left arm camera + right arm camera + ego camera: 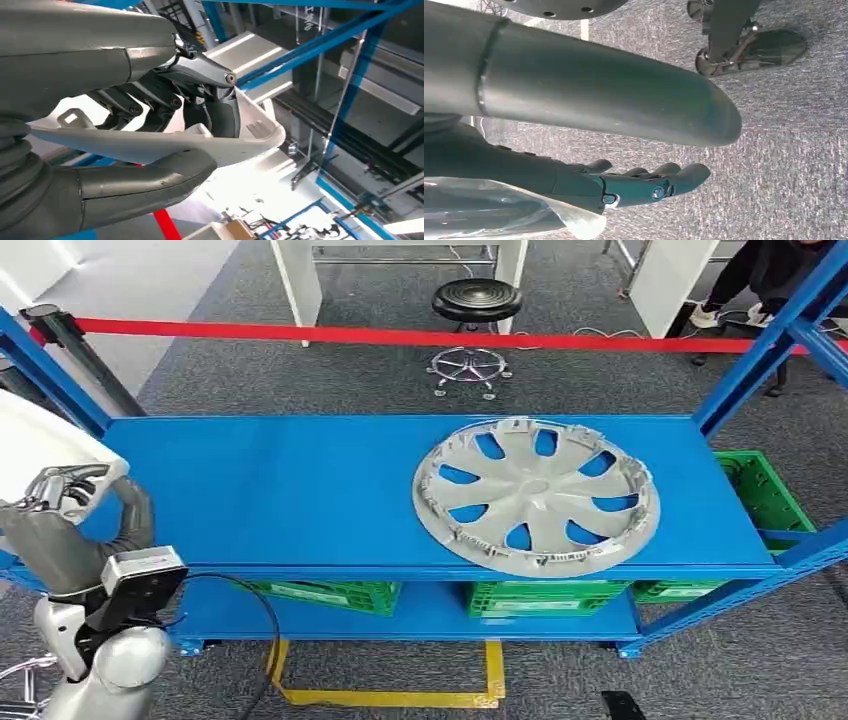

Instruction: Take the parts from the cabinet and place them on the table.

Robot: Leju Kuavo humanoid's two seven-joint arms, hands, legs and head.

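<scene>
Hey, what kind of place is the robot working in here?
Probably a workshop or parts storeroom set up as a test area. Blue steel shelving carries a grey wheel cover, green crates sit on the level below, and a red barrier tape crosses the grey carpet behind.

The head view looks down from high up at the blue shelf (300, 490), with the left hand (60, 502) low at its side, while the left wrist view sits very close behind that same hand (165, 100), and the right wrist view looks down at the grey carpet (784, 150).
</scene>
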